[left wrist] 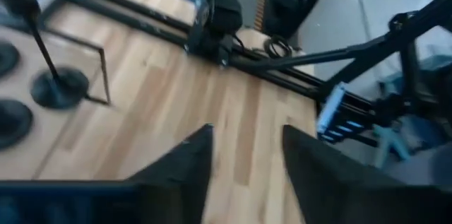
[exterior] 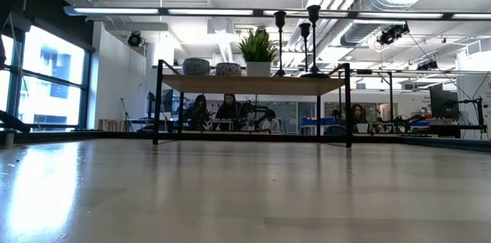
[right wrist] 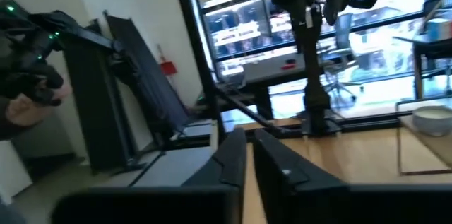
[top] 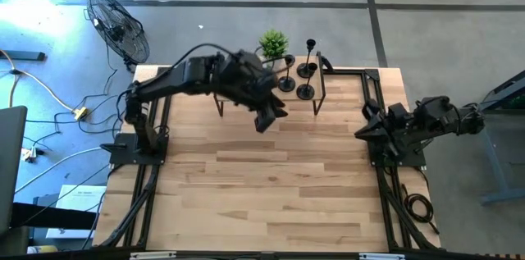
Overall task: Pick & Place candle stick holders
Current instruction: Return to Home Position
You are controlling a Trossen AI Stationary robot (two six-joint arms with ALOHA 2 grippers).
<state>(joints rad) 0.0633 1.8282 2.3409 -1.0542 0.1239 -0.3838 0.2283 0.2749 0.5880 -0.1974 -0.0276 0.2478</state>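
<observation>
Three black candle stick holders [top: 306, 91] stand together on the shelf [exterior: 253, 83] at the far edge of the worktop [top: 262, 186], beside a potted plant [top: 273, 43]. The left gripper [top: 265, 120] hovers before the shelf, half open and empty. The right gripper [right wrist: 248, 160], fingers nearly together, sits folded at the worktop's right edge

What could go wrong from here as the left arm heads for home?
1. The left end effector, open and empty, hangs just in front of the shelf with its arm crossing above it; a low retreat could clip what stands there.
2. The candle stick holders are tall, thin and clustered, so one bump might topple several.
The right end effector waits at the table's right edge.
</observation>
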